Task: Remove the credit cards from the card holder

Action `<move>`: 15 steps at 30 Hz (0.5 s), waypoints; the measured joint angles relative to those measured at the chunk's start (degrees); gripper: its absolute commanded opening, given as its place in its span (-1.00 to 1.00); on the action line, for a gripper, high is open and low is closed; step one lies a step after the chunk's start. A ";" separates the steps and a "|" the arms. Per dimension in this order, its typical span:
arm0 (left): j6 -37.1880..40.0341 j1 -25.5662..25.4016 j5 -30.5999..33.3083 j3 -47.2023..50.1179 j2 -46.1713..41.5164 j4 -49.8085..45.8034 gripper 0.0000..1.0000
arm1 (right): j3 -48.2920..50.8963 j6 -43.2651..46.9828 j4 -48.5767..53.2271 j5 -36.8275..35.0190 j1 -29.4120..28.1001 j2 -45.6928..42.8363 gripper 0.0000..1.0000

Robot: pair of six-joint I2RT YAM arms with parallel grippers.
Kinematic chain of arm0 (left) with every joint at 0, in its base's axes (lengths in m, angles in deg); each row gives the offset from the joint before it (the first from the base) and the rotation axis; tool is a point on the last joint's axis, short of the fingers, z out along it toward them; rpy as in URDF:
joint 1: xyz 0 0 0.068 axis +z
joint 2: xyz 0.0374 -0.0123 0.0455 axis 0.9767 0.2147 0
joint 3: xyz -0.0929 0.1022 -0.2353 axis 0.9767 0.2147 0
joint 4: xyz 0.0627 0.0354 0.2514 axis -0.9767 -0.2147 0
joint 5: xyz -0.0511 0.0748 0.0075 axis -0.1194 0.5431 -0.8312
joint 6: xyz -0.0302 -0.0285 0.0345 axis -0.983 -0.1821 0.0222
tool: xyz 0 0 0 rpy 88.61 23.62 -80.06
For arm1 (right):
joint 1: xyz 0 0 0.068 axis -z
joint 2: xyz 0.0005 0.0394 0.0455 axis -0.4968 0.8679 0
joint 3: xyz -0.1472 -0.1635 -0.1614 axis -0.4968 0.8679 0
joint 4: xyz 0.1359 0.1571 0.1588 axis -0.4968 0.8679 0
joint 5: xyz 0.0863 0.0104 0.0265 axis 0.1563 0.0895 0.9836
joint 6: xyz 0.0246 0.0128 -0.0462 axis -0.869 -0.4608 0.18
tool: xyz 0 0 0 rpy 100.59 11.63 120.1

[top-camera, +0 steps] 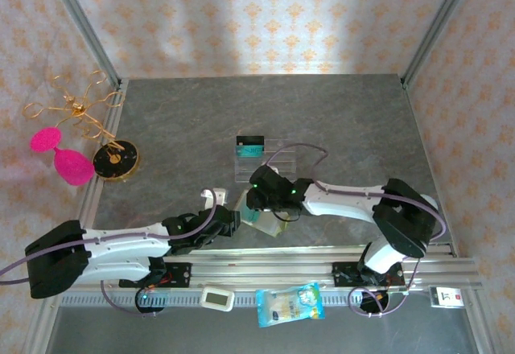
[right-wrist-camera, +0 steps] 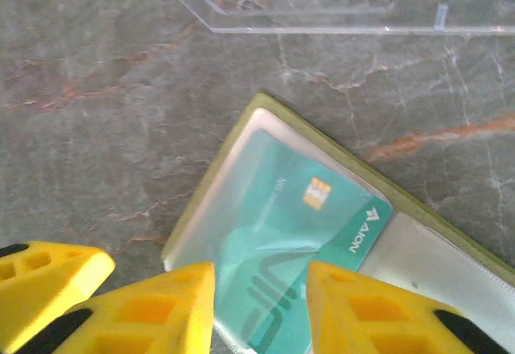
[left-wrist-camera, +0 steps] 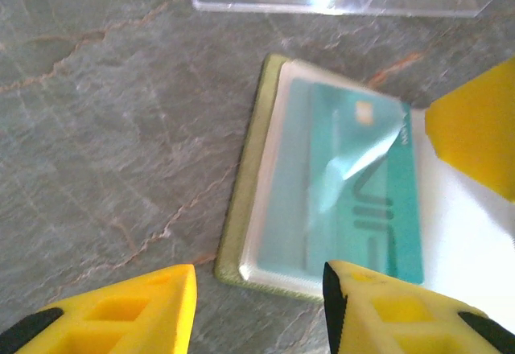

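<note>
Left hand [left-wrist-camera: 259, 277]: yellow fingers parted, released, poised over the near edge of the card holder [left-wrist-camera: 244, 201]. Right hand [right-wrist-camera: 261, 269]: fingers likewise apart, nothing gripped, set over the teal credit card [right-wrist-camera: 282, 209]. Card holder: olive, lying open on the grey bench [left-wrist-camera: 105, 129], the credit card in its clear pocket with one corner protruding. Beyond: clear tray [top-camera: 273, 161], with a second teal card [top-camera: 251, 147] lying in it.

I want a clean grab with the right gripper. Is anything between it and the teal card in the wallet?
No loose object. The right gripper is open just above the credit card, but the clear pocket film of the card holder covers most of it; its logo end looks exposed.
</note>
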 measured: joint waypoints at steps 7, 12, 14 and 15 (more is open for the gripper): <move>4.09 7.32 -1.22 -3.02 4.57 3.34 -0.30 | 5.03 -0.11 -2.54 5.77 3.23 -0.48 -0.58; 7.02 9.64 -1.60 -7.30 10.47 4.70 -0.30 | 7.98 -0.09 -2.12 5.18 4.37 -1.81 -0.65; 7.67 9.66 -1.97 -7.96 11.37 5.27 -0.27 | 8.61 0.57 -1.11 4.55 4.46 -2.08 -0.68; 7.98 9.66 -2.45 -8.07 11.65 5.60 -0.26 | 8.76 1.16 -0.74 4.20 4.48 -1.84 -0.69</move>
